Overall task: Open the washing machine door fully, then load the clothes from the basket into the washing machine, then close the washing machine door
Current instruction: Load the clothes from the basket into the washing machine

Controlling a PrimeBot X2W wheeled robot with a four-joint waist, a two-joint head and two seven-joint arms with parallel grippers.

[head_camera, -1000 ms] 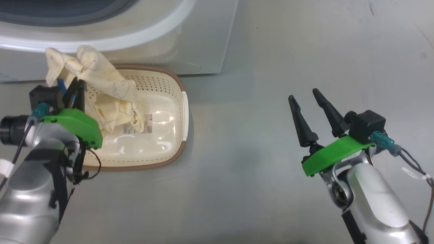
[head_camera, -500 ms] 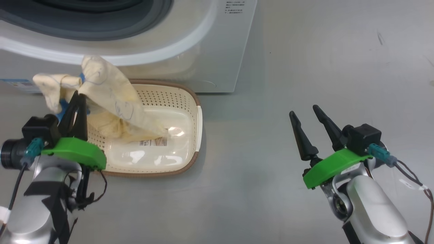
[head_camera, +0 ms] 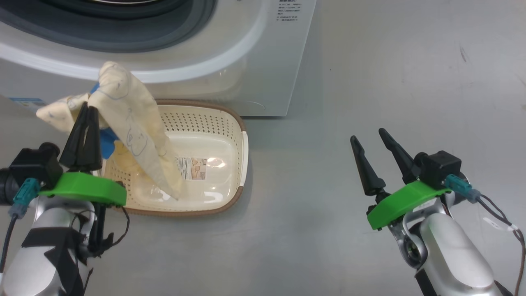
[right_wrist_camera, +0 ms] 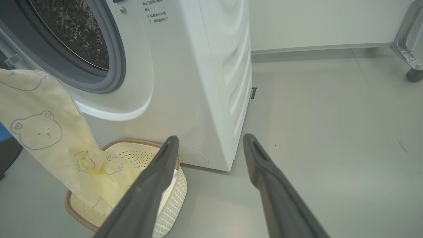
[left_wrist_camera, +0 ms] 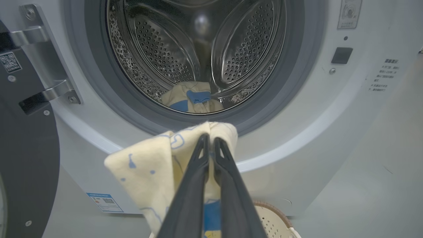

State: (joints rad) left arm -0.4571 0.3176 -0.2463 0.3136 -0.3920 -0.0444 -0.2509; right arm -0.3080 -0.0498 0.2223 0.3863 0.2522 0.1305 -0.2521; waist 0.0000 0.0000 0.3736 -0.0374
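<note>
My left gripper (head_camera: pixel 88 107) clamps the clothes (head_camera: pixel 135 131) high so they peel out of the basket (head_camera: pixel 201 120), six o'clock under the washing machine (head_camera: pixel 267 61). My right gripper (head_camera: pixel 367 135) waits at three o'clock, fingers apart, keeping clear.

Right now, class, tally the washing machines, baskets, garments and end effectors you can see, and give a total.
Washing machine: 1
Basket: 1
Garments: 2 (held garment, garment in the drum)
End effectors: 2 (left end effector, right end effector)
Total: 6
</note>
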